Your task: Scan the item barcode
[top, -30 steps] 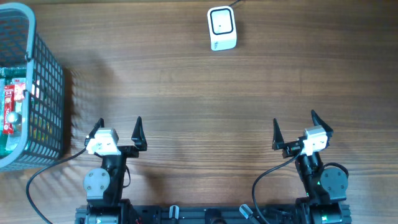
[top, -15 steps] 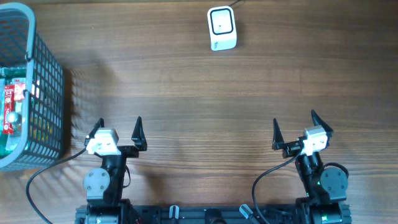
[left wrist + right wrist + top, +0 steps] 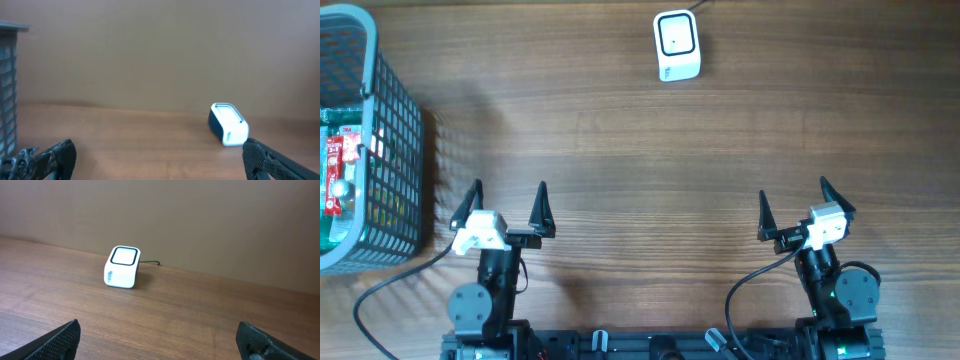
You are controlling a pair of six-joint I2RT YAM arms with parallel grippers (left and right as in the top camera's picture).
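Near the 6 o'clock edge of the brown wooden table (image 3: 640, 150), the left gripper (image 3: 509, 190) at 7 o'clock and the right gripper (image 3: 793, 192) at 5 o'clock both stand with jaws spread wide, holding and touching nothing. Only the overhead view looks into the grey plastic mesh basket (image 3: 400, 150) at 9 o'clock, where a red packet (image 3: 334, 175) lies among other goods; its print is too small to read. Farthest, at 12 o'clock, sits the white box-shaped barcode scanner (image 3: 677, 45). The right wrist view shows blue lettering on its side, unreadable, and its thin dark cable (image 3: 150, 263).
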